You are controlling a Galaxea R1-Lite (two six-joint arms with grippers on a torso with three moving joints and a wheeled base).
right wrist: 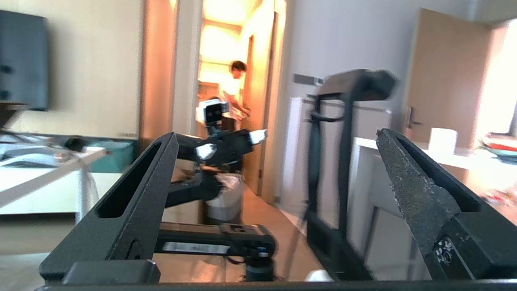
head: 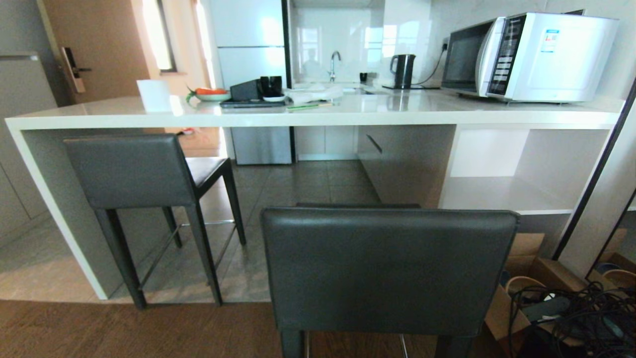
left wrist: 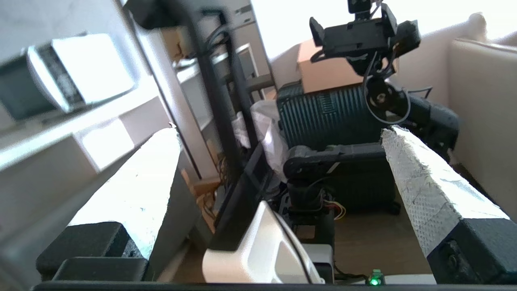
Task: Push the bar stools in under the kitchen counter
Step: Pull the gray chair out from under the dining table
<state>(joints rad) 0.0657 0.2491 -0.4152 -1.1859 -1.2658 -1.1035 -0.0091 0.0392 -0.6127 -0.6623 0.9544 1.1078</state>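
Note:
Two bar stools stand at the kitchen counter (head: 318, 118), a thick white slab. The left bar stool (head: 130, 171) has its seat partly under the slab. The other bar stool (head: 390, 268) stands back from the counter, its dark grey backrest close in front of me. Neither arm shows in the head view. My left gripper (left wrist: 281, 129) is open, its white-wrapped fingers (left wrist: 420, 182) wide apart with nothing between them. My right gripper (right wrist: 276, 133) is open and empty too, and past its black fingers (right wrist: 408, 178) I see the far stool (right wrist: 351, 85) by the counter's end.
A microwave (head: 531, 54), kettle (head: 402, 69), tray with cups (head: 258, 92) and plate (head: 211, 94) sit on the counter. Cardboard boxes and tangled cables (head: 561, 308) lie at the right. A person (right wrist: 234, 91) stands in a far doorway. A dark suitcase (left wrist: 327, 113) stands behind me.

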